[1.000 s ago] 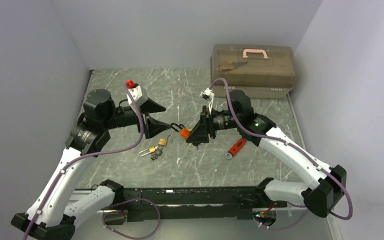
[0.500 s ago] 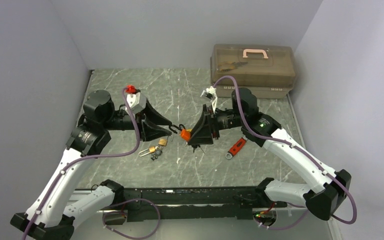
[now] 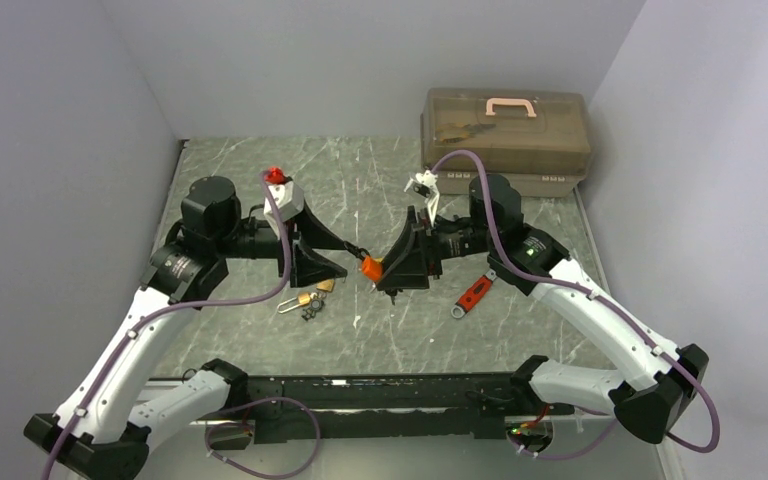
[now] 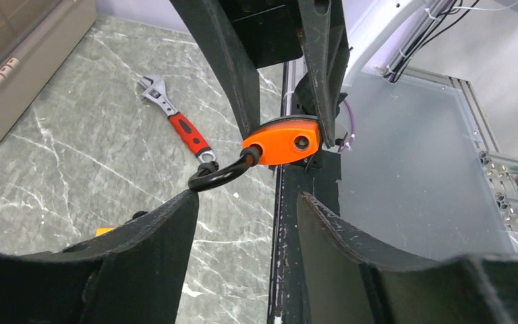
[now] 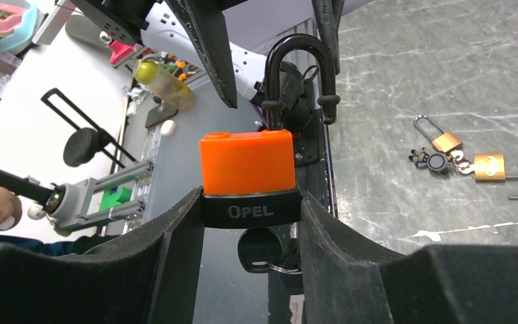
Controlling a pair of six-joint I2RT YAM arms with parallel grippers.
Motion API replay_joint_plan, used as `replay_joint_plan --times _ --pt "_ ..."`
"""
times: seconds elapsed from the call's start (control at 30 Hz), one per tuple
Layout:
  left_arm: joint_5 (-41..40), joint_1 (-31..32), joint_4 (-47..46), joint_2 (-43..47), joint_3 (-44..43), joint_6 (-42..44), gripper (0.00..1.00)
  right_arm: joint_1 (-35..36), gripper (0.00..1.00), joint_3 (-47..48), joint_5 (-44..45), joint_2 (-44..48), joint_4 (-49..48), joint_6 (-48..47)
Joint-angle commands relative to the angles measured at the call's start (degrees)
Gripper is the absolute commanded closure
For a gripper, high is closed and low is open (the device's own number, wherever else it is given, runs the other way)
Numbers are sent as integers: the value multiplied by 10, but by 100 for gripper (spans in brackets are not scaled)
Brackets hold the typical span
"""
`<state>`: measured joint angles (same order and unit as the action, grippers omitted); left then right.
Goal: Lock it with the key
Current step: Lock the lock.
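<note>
I've got the right gripper pinching the orange padlock by its black base, above the table and midway between the two arms. The black shackle points at the left arm. A black key sticks out under the lock body, down between my right fingers. One shackle leg sits in the body; the other leg's end hangs free of it. On the left wrist view, the left gripper is spread, and the shackle loop sits right at the tip of one finger, with nothing clamped. Down on the table, two small brass padlocks lie under the left gripper. A red-handled wrench lies beside the right arm, and the tool case is at the back.
</note>
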<state>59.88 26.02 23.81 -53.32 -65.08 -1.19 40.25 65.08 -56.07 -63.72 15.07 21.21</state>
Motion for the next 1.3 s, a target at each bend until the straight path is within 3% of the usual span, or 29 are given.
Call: replay_joint_plan --times 0.0,0.1,0.33,0.63,0.83,1.0,1.13,1.27 --pt "-6 2 12 6 -37 5 35 4 99 38 -9 11 -10 -17" --pt "-35 2 20 24 -44 31 28 5 99 36 -15 9 -10 -15" --pt "-54 3 35 27 -55 63 24 15 99 39 -23 8 -13 -11" --pt "-3 8 41 -20 -59 71 35 26 99 52 -15 10 0 -20" --pt "9 11 33 -11 -45 59 55 26 99 51 6 11 15 -34" --pt "27 16 30 1 -36 51 59 26 100 50 31 3 30 -47" --pt "19 27 62 -8 -44 63 70 25 100 53 46 1 28 -48" --pt "3 42 90 -23 -54 77 68 26 100 53 50 2 23 -48"
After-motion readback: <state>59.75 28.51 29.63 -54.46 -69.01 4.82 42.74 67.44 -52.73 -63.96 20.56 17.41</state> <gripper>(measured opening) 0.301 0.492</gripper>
